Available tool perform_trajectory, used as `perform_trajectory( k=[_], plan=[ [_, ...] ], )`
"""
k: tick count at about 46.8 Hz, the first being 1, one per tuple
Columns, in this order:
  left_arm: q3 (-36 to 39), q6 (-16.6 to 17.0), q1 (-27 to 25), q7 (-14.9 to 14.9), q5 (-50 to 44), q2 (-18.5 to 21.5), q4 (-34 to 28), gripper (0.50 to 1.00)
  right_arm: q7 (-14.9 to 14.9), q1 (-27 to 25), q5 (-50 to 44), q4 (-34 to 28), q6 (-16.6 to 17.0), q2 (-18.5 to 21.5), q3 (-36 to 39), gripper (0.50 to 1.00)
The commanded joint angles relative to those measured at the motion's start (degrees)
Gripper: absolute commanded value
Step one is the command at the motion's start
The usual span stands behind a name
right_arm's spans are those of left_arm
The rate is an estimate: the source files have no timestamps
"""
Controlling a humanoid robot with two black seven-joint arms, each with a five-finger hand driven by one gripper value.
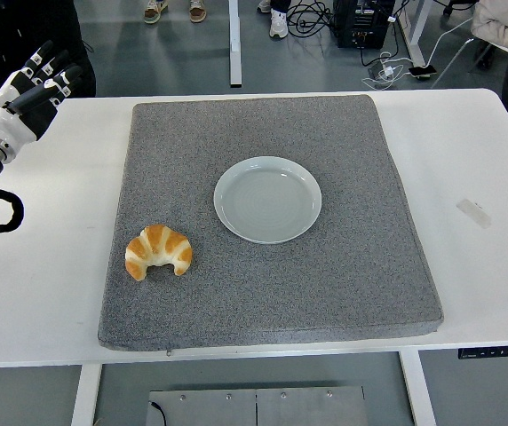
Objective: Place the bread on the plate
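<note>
A golden croissant [158, 251] lies on the grey mat [272, 293] near its front left corner. An empty pale plate [267, 200] sits at the mat's middle, to the right of and beyond the bread. My left hand [34, 89] hovers at the far left over the table's back edge, well away from the croissant, fingers spread and holding nothing. The right arm does not show.
The white table [485, 160] extends on both sides of the mat. A small strip of tape [474, 213] lies on the table at the right. Chair legs, cables and people's feet show on the floor beyond the table.
</note>
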Motion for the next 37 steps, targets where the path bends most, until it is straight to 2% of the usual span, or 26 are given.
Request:
perform_trajectory(
  k=[1,8,19,22,29,37],
  plan=[
    [0.61,0.16,-0.09,0.11,2.52,1.43,-1.5,0.974,0.05,0.0,0.0,0.0,0.02,0.0,0.0,1.0],
    [2.19,0.69,-0.26,0.37,9.55,5.47,-6.34,0.972,0.05,0.0,0.0,0.0,0.02,0.0,0.0,1.0],
    [2.63,0.78,-0.97,0.81,22.56,4.95,-8.09,0.969,0.05,0.0,0.0,0.0,0.02,0.0,0.0,1.0],
    [2.9,0.87,-0.97,0.99,25.11,6.17,-11.95,0.963,-0.04,0.0,0.0,0.0,0.02,0.0,0.0,1.0],
    [4.65,2.62,-1.14,2.22,30.39,12.59,-23.55,0.96,0.05,0.0,0.0,0.0,0.02,0.0,0.0,1.0],
    [5.53,3.15,-2.11,6.35,35.48,13.56,-29.01,0.96,-0.04,0.0,0.0,0.0,0.02,0.0,0.0,1.0]
  ],
)
